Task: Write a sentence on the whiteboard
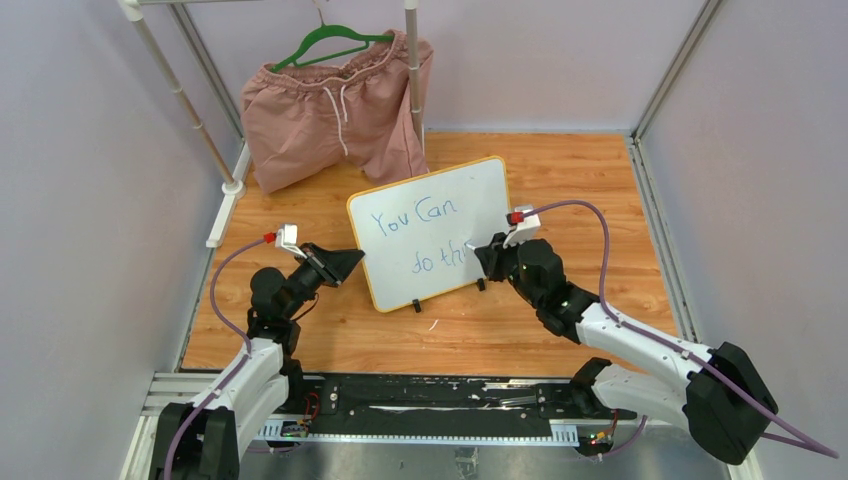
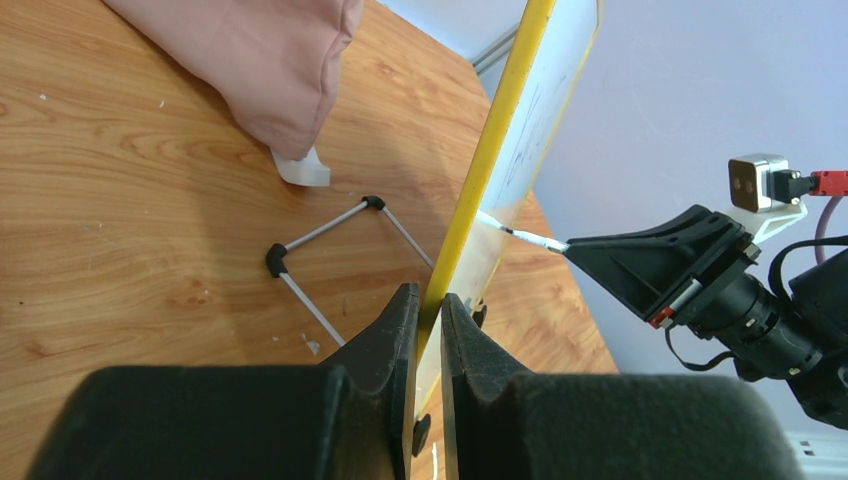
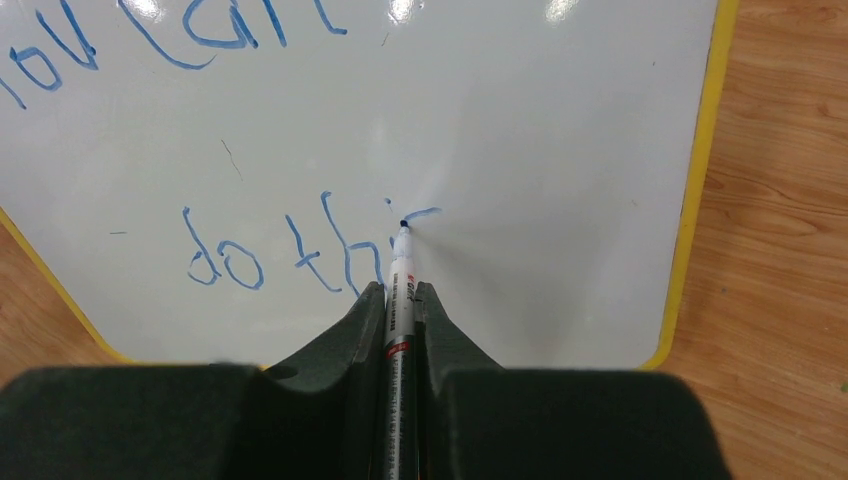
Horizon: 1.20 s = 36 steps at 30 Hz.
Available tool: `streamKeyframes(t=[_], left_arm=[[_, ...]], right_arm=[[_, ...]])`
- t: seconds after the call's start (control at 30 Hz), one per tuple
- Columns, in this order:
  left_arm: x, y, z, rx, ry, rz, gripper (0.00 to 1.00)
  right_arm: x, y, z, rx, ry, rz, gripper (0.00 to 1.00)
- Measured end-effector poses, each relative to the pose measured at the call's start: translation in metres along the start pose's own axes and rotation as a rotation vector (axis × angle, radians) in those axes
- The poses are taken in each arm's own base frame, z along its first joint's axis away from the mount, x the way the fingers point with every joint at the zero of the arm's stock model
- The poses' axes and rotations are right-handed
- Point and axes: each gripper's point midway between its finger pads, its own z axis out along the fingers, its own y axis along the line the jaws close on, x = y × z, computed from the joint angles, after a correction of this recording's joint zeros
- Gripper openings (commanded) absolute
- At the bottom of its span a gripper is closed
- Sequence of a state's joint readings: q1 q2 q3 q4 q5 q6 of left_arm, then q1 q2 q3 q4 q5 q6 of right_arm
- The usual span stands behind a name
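Note:
The whiteboard (image 1: pixel 440 215) stands tilted on the wooden table, yellow frame, two black feet. Blue lettering (image 1: pixel 415 222) reads "You Can" above "do thi", with a short stroke begun after it (image 3: pixel 420 212). My left gripper (image 1: pixel 345 263) is shut on the board's left yellow edge (image 2: pixel 470 200); in the left wrist view the frame sits between the fingers (image 2: pixel 428 310). My right gripper (image 1: pixel 488 252) is shut on a white marker (image 3: pixel 400 280), whose tip touches the board (image 3: pixel 402 224) just right of "thi". The marker also shows in the left wrist view (image 2: pixel 520 236).
Pink shorts (image 1: pixel 335 110) hang on a green hanger (image 1: pixel 330 42) from a white rack at the back left. The board's wire stand (image 2: pixel 320 240) rests on the table behind it. Grey walls close in both sides; a black rail (image 1: pixel 420 400) runs along the near edge.

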State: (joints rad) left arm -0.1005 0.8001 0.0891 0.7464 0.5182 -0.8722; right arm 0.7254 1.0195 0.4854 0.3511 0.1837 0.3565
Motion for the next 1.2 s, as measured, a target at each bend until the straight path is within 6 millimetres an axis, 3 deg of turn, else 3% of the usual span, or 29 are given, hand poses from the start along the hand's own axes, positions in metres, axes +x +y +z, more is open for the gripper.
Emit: streamKeyframes(t=[0.53, 1.2], left_arm=[[0.000, 0.000, 0.000, 0.001, -0.001, 0.001, 0.00], [0.000, -0.001, 0.000, 0.003, 0.002, 0.001, 0.00]], right_arm=[[0.007, -0.003, -0.002, 0.014, 0.027, -0.003, 0.00], [0.009, -0.024, -0.005, 0.085, 0.045, -0.001, 0.00]])
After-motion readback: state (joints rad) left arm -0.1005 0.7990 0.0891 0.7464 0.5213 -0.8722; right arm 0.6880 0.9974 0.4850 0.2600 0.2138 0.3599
